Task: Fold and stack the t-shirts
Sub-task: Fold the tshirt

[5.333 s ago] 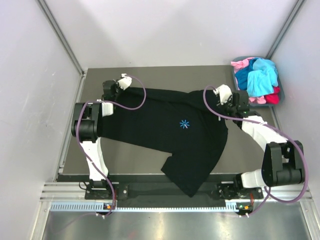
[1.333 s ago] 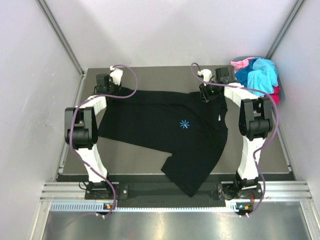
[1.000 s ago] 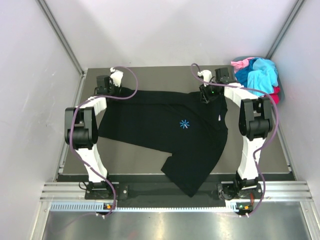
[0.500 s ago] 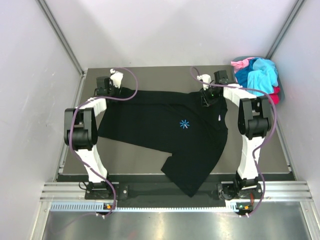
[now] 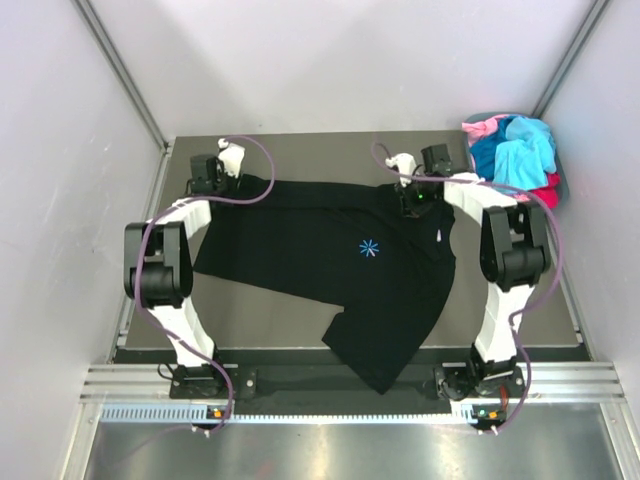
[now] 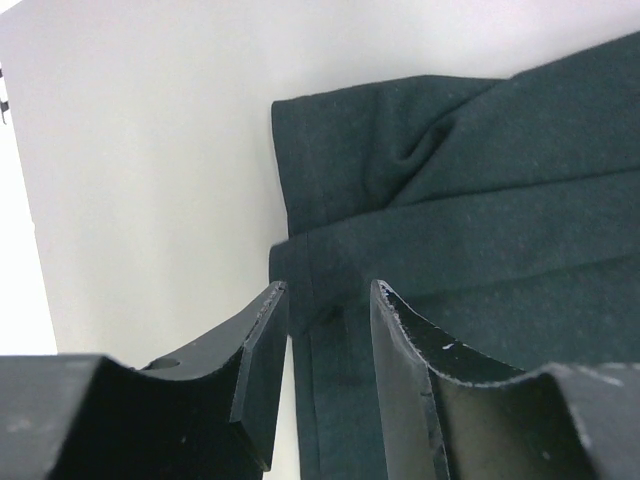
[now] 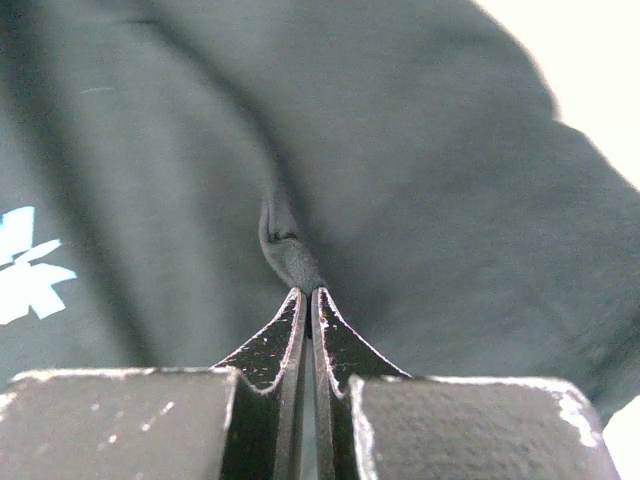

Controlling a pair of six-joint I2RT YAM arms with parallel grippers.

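One black shirt (image 5: 340,250) is laid flat on the table (image 5: 300,150), unfolded. A tuck is pinched far right by the right gripper (image 7: 305,292); the left gripper (image 6: 325,300) is held spread over the far-left hem. Other shirts (image 5: 520,155) are heaped in the basket (image 5: 564,186).

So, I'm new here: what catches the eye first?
A black cloth t-shirt with a light-blue starburst logo sprawls across the table. The right gripper pinches a fold of it; the left gripper straddles its far-left hem. A grey-blue plastic basket of bright shirts sits far right.
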